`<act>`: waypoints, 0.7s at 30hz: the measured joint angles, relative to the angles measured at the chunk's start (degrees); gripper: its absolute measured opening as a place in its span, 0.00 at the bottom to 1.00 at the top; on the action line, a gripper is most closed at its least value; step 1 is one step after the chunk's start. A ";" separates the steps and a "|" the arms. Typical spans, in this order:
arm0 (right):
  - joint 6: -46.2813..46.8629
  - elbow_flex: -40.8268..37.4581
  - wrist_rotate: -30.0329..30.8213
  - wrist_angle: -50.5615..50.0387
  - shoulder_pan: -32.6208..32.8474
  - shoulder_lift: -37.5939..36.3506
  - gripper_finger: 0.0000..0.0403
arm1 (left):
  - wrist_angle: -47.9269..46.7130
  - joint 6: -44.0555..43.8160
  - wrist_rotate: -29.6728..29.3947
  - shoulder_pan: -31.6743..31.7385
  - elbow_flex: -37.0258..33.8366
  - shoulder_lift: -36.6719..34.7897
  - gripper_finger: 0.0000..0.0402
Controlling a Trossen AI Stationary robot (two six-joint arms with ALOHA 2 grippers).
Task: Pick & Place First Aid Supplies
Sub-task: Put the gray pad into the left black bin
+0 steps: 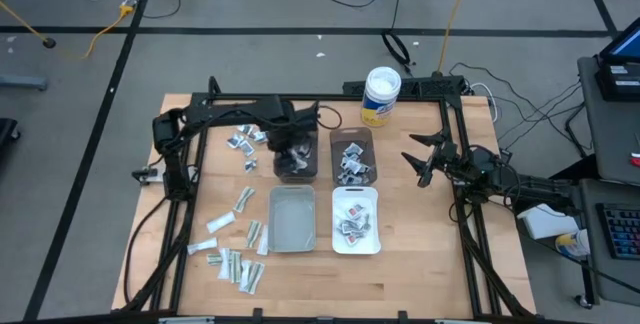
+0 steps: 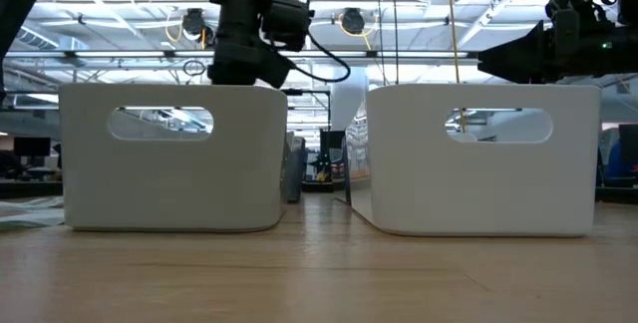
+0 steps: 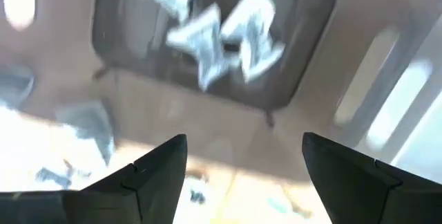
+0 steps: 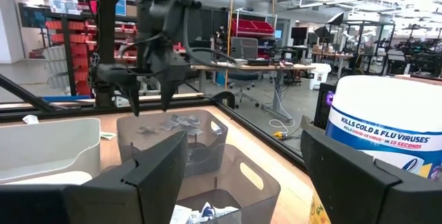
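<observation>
While my left gripper (image 1: 293, 154) hangs over dark bin (image 1: 296, 171), jaws spread wide, nothing between fingers (image 3: 155, 175). Packets (image 3: 214, 27) lie in that bin below. Right gripper (image 1: 420, 161) waits near table's right edge, jaws wide, empty. More packets (image 1: 351, 160) in brown bin, some (image 1: 352, 222) in white bin, loose strips (image 1: 238, 264) on table (image 1: 400, 264) left of grey bin (image 1: 291, 226).

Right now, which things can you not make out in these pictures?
- Low view: white bins' walls hide their contents.
- Left wrist view: packets in the dark bin blurred, markings unreadable.
- High view: left gripper covers that bin's inside.
- High view: loose packets' print too small.
</observation>
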 joint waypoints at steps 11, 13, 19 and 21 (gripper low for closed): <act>0.02 0.00 0.00 0.00 0.00 -0.02 0.69 | 1.14 -1.50 -0.74 -1.92 -8.46 -9.27 0.73; 0.01 0.01 0.00 -0.02 0.02 0.00 0.69 | 2.47 -2.41 -0.87 -1.87 -11.58 -11.57 0.73; 0.02 0.00 0.00 0.00 0.02 -0.02 0.69 | 4.34 -1.93 -3.01 -0.93 -19.47 -16.95 0.73; 0.01 0.00 -0.01 0.00 0.01 0.00 0.69 | 4.41 -2.28 -4.17 -0.39 -21.40 -18.42 0.73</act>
